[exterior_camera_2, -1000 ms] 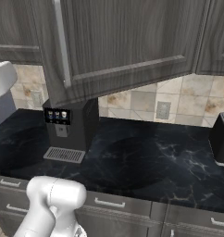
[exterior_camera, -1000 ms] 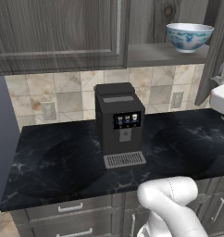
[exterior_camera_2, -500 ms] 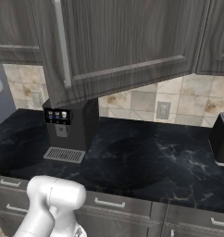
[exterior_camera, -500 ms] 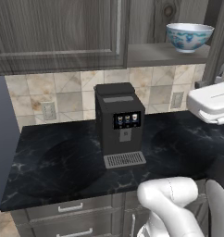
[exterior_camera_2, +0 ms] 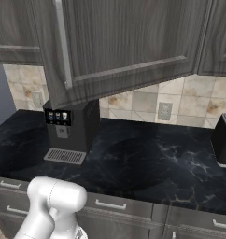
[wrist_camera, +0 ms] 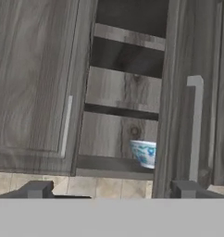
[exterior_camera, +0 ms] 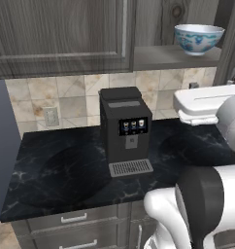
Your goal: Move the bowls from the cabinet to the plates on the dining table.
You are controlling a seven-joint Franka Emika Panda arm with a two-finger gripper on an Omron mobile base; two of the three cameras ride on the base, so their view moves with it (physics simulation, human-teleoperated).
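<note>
White-blue bowl [wrist_camera: 145,153] on lowest cabinet [wrist_camera: 35,83] shelf, half hidden by open door [wrist_camera: 178,97]. Gripper [wrist_camera: 110,190] jaws wide, empty. Coffee machine [exterior_camera: 125,130] on black marble worktop [exterior_camera: 66,175].

A black coffee machine [exterior_camera: 125,130] stands on the black marble worktop [exterior_camera_2: 147,163] against a tiled backsplash [exterior_camera: 71,92]; grey drawers [exterior_camera_2: 110,205] sit below, a dark toaster [exterior_camera_2: 224,140] sits at the right.

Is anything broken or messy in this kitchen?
Nothing looks broken or spilled. One cabinet door hangs open, which fits the job. A white and blue bowl sits upright on the bottom shelf. The coffee machine stands straight on the black counter.
</note>
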